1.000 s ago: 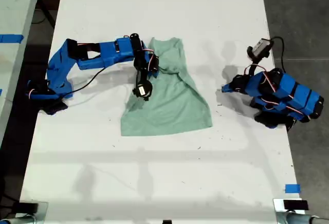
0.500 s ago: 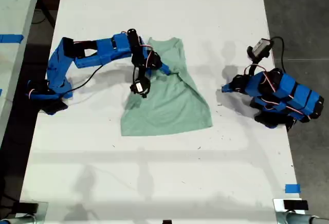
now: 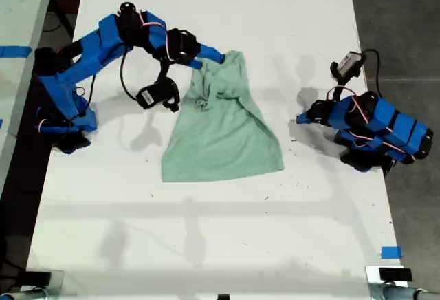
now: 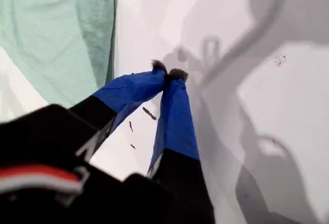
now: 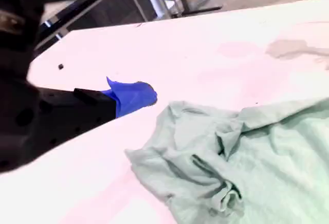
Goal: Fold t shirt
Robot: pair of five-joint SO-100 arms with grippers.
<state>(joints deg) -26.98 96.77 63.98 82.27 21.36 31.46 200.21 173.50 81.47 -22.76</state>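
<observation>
Regrasping the bunched upper end of the t shirt (image 3: 227, 131), mid-table (image 3: 206, 245), looks the sound next move for my second claw (image 3: 208, 58), hovering apart and empty just beside it, while my first claw (image 4: 167, 74) sits pressed together off the cloth.

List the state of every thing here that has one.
t shirt: lying on the table, bunched and wrinkled at its upper end in the exterior view, flat lower down, not gripped.
my first gripper: shut, empty, over bare table beside the shirt.
my second gripper: open, empty, by the bunched end.
</observation>
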